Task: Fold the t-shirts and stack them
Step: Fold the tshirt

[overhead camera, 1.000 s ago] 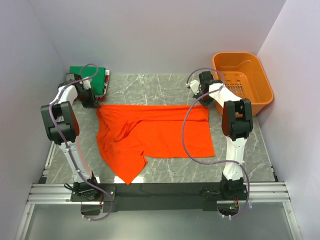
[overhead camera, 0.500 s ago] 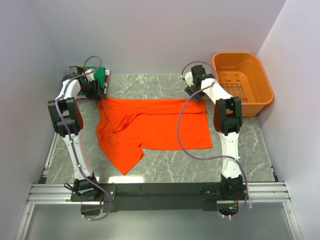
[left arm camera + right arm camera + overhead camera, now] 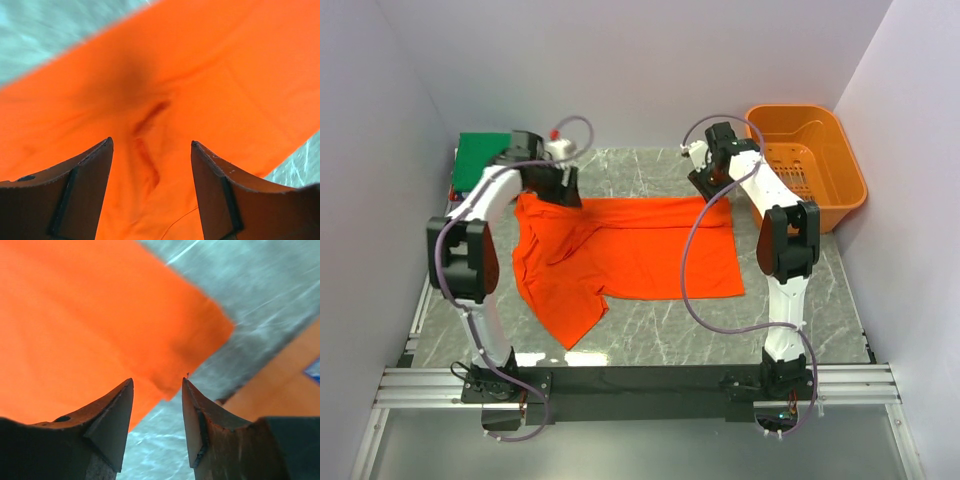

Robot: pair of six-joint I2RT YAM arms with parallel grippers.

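The orange-red t-shirt (image 3: 640,255) lies spread on the marble table, its back edge straight and one sleeve trailing toward the front left. My left gripper (image 3: 560,190) hovers over the shirt's back left part. In the left wrist view that gripper (image 3: 151,142) stands open, with only wrinkled shirt cloth (image 3: 165,85) below it. My right gripper (image 3: 706,186) is at the shirt's back right corner. The right wrist view shows it (image 3: 157,381) open above that corner (image 3: 100,325), holding nothing. A folded green t-shirt (image 3: 480,158) lies at the back left.
The rigid orange basket (image 3: 810,160) stands at the back right, and its side (image 3: 270,390) shows close to the right fingers. Pale walls enclose the table on three sides. Bare marble (image 3: 720,330) shows in front of the shirt.
Both grippers opened and let go of the shirt's back edge. The left arm swung right, off the green stack and over the shirt. The right jaws opened part way.
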